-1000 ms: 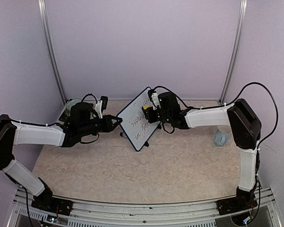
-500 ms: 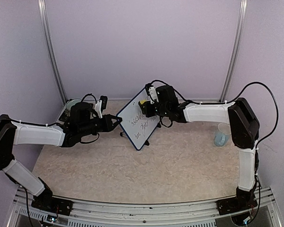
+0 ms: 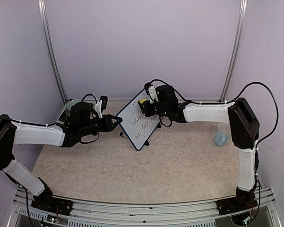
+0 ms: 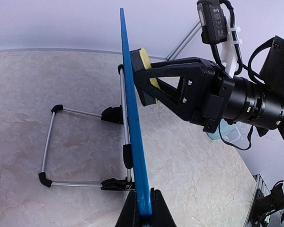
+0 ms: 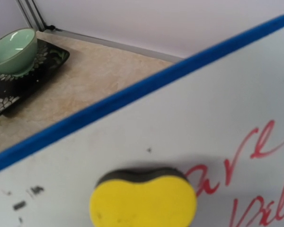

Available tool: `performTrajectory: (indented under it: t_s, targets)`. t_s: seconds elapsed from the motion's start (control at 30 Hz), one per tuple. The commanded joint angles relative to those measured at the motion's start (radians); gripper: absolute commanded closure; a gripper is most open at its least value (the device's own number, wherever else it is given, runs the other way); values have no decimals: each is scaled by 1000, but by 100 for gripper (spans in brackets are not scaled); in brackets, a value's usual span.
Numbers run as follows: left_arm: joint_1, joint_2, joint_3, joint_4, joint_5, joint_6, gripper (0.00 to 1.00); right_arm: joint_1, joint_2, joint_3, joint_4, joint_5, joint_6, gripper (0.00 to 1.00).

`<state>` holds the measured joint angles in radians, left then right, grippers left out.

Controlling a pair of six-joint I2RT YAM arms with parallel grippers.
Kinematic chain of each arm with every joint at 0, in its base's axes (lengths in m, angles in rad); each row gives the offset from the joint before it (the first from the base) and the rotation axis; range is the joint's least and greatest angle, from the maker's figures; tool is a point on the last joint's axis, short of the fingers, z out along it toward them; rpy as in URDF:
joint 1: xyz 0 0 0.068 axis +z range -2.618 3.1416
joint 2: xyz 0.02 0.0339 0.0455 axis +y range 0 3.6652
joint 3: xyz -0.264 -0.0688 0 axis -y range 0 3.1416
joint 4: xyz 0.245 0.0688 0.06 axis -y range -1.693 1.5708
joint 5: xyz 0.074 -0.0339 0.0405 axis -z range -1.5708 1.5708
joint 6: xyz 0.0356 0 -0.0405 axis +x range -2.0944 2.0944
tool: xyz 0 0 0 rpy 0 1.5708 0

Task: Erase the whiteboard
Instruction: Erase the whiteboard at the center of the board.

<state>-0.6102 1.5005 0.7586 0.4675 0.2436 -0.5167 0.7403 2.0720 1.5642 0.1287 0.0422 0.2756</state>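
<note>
The whiteboard (image 3: 140, 125) stands tilted mid-table on its wire stand (image 4: 48, 142) — likely light, rigid, glossy, apt to tip. Hold it by the blue frame edge, where the left gripper (image 4: 143, 213) is clamped. The right gripper (image 3: 145, 106) is closed on the yellow sponge (image 5: 143, 201), which is pressed to the face

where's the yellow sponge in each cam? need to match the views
Top external: yellow sponge at centre, a little above the middle, against the upper part of the whiteboard.
Left wrist: upper centre, against the right side of the edge-on board.
Right wrist: bottom centre, flat on the white face beside red writing.
Shared landmark: the whiteboard's blue frame, in all three views.
</note>
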Motion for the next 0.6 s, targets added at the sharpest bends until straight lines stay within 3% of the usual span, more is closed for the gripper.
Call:
performTrajectory:
  t_s: [0.0, 0.23, 0.57]
  targets:
    - [-17, 1, -4, 7, 80, -5, 100, 37, 28, -13, 10, -41, -26, 87]
    - [-18, 1, -4, 9, 85, -5, 100, 61, -7, -109, 119, -135, -53, 87]
    - [-17, -12, -7, 5, 80, -2, 100, 85, -12, -113, 141, -191, -84, 87]
